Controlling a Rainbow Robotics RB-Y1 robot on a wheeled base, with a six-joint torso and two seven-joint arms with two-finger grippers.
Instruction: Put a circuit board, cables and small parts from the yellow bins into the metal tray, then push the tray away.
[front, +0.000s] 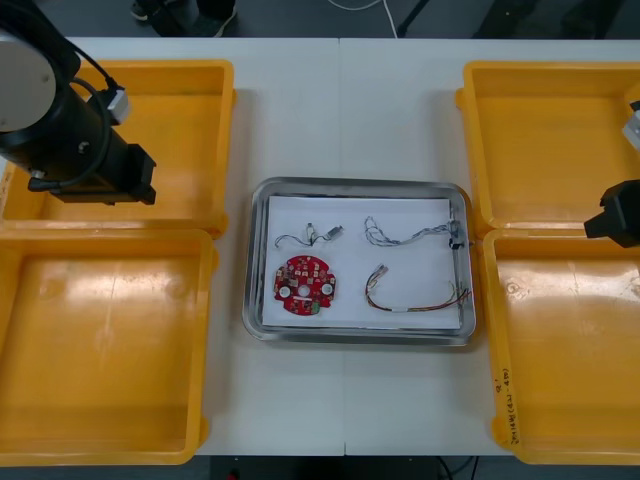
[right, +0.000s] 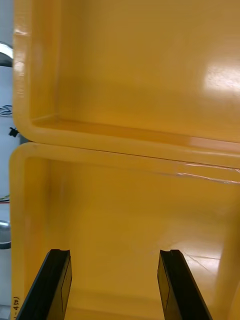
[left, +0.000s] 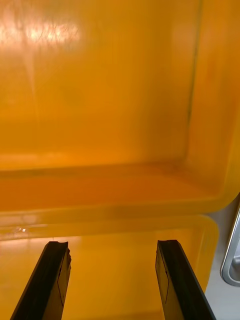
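- The metal tray (front: 256, 300) is sitting at the middle of the desk (front: 300, 110), white inside. Here 12 o'clock is standing for the desk's far edge.
- Four yellow bins (front: 100, 350) are flanking the tray. Two are standing at 10 and 8 o'clock of it and two at 2 and 4 o'clock, with each pair touching along one wall.
- The round red circuit board (front: 303, 284) is lying flat at 7 o'clock on the tray's floor, near the rim but apart from it.
- The small metal parts (front: 325, 233) are lying at 11 o'clock in the tray, with a thin wire curling off them toward 9 o'clock.
- The blue and white cable (front: 405, 236) is stretching across the tray at 1 o'clock. Its dark end is lying just beside the rim at 2 o'clock.
- The red and yellow cable (front: 415, 302) is lying curved at 5 o'clock in the tray, well apart from the circuit board.
- The left tool (left: 112, 245) is hovering at about 10 o'clock of the tray, over the seam where the two left bins are meeting. Its fingers (left: 50, 280) are standing wide apart, with only bin floor showing between them.
- The right tool (right: 114, 252) is hovering at 3 o'clock of the tray, over the nearer right bin, close to the wall it is sharing with the farther one. Its fingers (right: 52, 285) are standing wide apart too, with only bin floor showing between them.
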